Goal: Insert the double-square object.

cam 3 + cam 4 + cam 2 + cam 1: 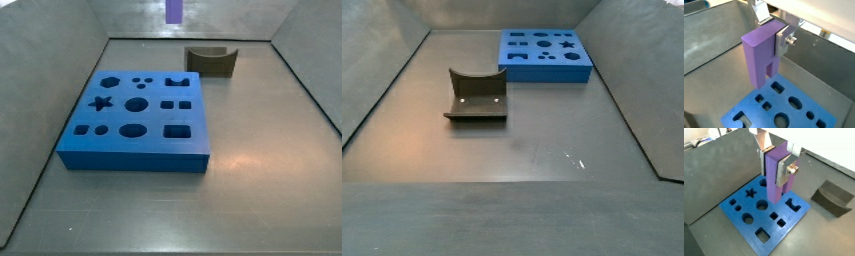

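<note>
- Purple peg point(773, 170), the double-square object, hangs upright in the air, held high above the blue block point(764, 217) and touching nothing but the pincer.
- Pincer point(777, 163) is closed onto the peg's upper part; a silver finger point(783, 39) presses flat on one side, and the one on the far side is mostly hidden.
- In a side view only the peg's lower end point(174, 11) shows at the top edge, well above the blue block point(138, 118), so the lift looks complete.
- Blue block lies flat on the table point(254, 120) with its shaped holes facing up; each visible hole is empty.
- A dark curved block point(476, 95) sits apart from the blue block and plays no part here.
- Judged progress: grasping and raising are done. Left to do: carry the peg over its matching hole, square it up, lower it and let go.
- Which hole matches cannot be told for certain; the pair of small square holes side by side seems a likely candidate.
</note>
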Controlling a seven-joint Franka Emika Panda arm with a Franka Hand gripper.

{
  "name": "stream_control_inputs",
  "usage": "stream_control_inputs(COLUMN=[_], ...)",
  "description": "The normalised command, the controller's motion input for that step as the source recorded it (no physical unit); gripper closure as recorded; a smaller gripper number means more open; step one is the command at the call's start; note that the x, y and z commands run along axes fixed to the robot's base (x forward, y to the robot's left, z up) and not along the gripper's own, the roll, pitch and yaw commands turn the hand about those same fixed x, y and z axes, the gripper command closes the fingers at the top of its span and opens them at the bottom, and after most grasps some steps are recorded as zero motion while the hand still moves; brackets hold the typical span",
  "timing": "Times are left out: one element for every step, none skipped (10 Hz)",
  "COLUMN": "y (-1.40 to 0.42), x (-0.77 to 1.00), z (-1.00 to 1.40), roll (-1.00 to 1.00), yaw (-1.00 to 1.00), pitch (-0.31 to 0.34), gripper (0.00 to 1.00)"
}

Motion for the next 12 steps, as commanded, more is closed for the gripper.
stream_control_inputs(y=[0.00,0.12,0.29,0.35,0.35,0.21,0.00,0.00,0.00,0.00,0.00,0.00], x=[0.00,0.00,0.09,0.19,0.19,0.05,0.00,0.00,0.00,0.00,0.00,0.00], z=[-0.26,-0.31,-0.37,-0.43,-0.45,-0.42,-0.43,-0.43,-0.44,-0.43,-0.42,-0.42], roll=[0.00,0.00,0.00,-0.01,-0.02,-0.02,-0.03,0.00,0.00,0.00,0.00,0.00], yaw=[-0.90,-0.83,-0.73,-0.68,-0.69,-0.81,-0.99,-1.00,-1.00,-1.00,-1.00,-1.00], pitch=[-0.003,-0.007,-0.044,-0.026,-0.021,-0.040,-0.039,-0.026,-0.006,0.000,0.000,0.000], gripper=[1.00,1.00,1.00,1.00,1.00,1.00,1.00,1.00,1.00,1.00,1.00,1.00])
